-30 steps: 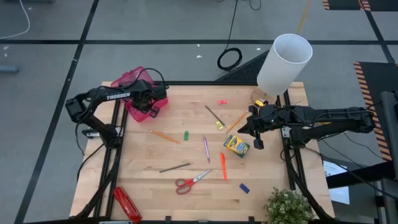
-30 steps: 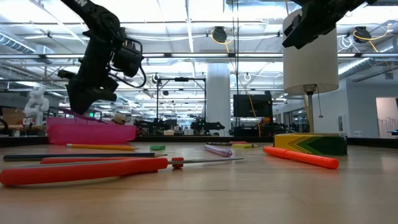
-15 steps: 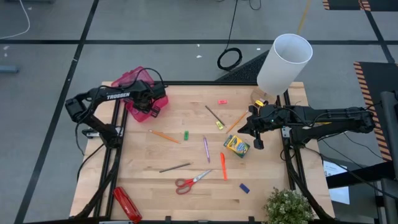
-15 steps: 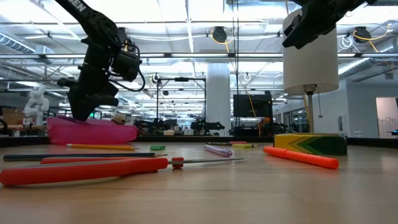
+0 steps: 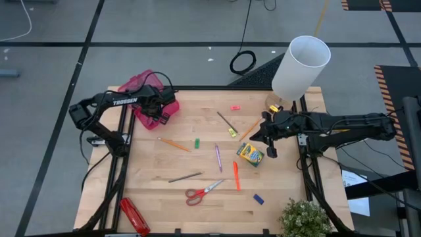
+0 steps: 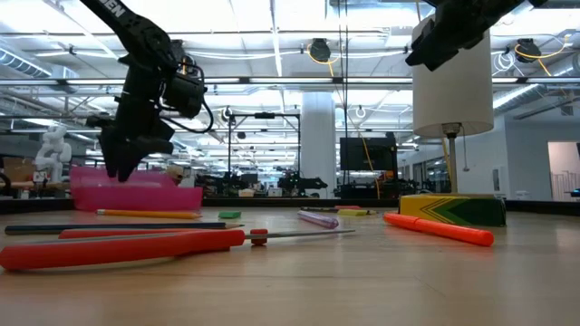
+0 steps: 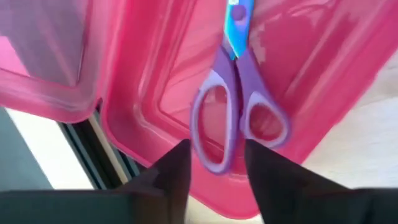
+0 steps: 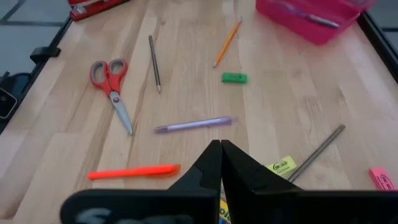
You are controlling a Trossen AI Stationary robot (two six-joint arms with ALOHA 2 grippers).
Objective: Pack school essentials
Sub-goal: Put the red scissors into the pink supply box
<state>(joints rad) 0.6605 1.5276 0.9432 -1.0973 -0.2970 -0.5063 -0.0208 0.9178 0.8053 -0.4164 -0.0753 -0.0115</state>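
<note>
My left gripper (image 5: 160,108) hangs open over the pink case (image 5: 141,89) at the table's far left. Purple-handled scissors (image 7: 236,106) lie on the case's floor. In the left wrist view the fingertips (image 7: 180,162) stand apart on either side of the handle end, above it. My right gripper (image 5: 262,139) is shut and empty, raised near the green-yellow crayon box (image 5: 250,155) at the right. Red-handled scissors (image 5: 202,191), an orange marker (image 5: 235,174), a purple pen (image 5: 218,157), pencils and small erasers lie flat on the wood.
A white lamp (image 5: 300,66) stands at the far right corner and a potted plant (image 5: 304,218) at the near right. A long red stapler-like object (image 5: 133,215) lies at the near left corner. A green eraser (image 5: 197,142) and blue eraser (image 5: 258,198) lie loose.
My left gripper has shifted slightly toward the table's far left over the pink case, and the case has moved a little with it.
</note>
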